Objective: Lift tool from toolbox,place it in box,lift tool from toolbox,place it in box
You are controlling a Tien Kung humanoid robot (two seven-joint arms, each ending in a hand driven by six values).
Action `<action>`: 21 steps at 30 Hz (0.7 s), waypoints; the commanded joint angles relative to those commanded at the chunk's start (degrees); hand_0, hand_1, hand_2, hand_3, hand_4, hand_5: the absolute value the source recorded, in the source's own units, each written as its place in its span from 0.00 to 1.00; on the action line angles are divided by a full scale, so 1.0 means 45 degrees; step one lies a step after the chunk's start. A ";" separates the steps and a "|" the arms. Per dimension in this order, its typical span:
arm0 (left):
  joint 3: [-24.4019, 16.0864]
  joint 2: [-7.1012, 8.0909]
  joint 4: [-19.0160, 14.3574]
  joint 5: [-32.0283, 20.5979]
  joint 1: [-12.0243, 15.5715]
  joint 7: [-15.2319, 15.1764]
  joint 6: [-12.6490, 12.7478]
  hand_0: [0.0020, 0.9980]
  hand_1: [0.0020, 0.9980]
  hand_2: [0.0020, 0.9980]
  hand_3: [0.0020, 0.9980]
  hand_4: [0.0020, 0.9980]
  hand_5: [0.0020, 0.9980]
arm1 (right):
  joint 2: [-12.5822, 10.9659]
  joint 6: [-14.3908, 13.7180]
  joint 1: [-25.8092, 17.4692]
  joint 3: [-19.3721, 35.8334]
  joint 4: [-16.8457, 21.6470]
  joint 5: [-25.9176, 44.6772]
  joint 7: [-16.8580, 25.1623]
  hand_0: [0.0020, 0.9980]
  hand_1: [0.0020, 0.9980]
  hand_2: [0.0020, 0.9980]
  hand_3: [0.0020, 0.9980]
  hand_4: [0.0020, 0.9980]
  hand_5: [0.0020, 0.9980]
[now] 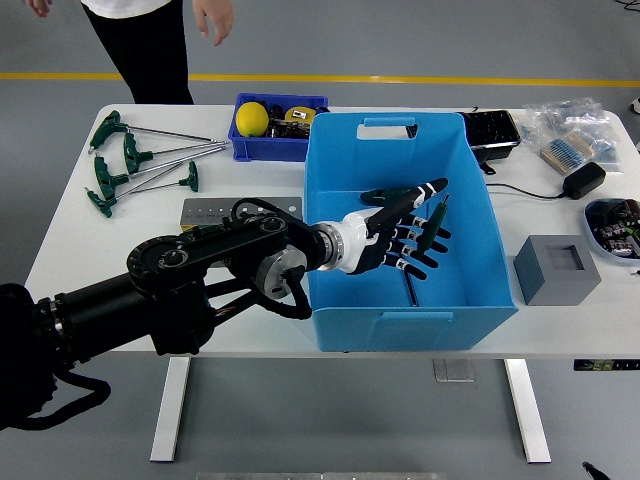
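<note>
Fingers of the left hand splayed over the blue box, holding a green-handled tool. One T-handle tool lies on the box floor beneath the hand. Judged: one placement done, second at release. Five more T-handle wrenches lie at the table's far left, beside the grey tool holder. Small blue bin with a yellow ball sits behind. Box wall is the only obstacle.
</note>
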 joint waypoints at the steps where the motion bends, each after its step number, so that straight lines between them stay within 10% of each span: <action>1: 0.0040 0.0000 0.0378 0.0412 -0.0179 -0.0011 -0.0069 0.45 0.58 0.67 0.76 0.93 1.00 | -0.0013 -0.0009 0.0026 -0.0040 0.0010 0.0047 0.0031 0.66 0.65 0.72 0.56 0.82 0.75; 7: 0.0145 0.0000 0.2393 0.3621 -0.1324 0.0053 -0.1095 0.48 0.58 0.69 0.86 0.97 1.00 | -0.0076 -0.0021 0.0111 -0.0030 0.0038 -0.0032 0.0056 0.66 0.65 0.72 0.56 0.82 0.75; 14: 0.0224 0.0000 0.1605 0.7342 -0.1449 0.0454 -0.1637 0.46 0.58 0.69 0.85 0.98 1.00 | -0.0086 -0.0031 0.0071 -0.0024 0.0023 -0.0018 0.0068 0.66 0.65 0.72 0.56 0.81 0.75; 20: 0.0185 0.0000 -0.0963 1.0569 -0.0622 -0.0551 0.0666 0.48 0.62 0.74 0.85 0.97 1.00 | -0.0035 -0.0038 -0.0027 -0.0085 -0.0001 0.0158 0.0106 0.66 0.65 0.72 0.56 0.82 0.75; 21: 0.0000 0.0000 -0.1341 1.1066 -0.0433 -0.0704 0.1162 0.78 0.83 0.89 0.85 0.92 1.00 | -0.0033 -0.0039 -0.0052 -0.0130 -0.0004 0.0235 0.0135 0.66 0.65 0.72 0.56 0.81 0.75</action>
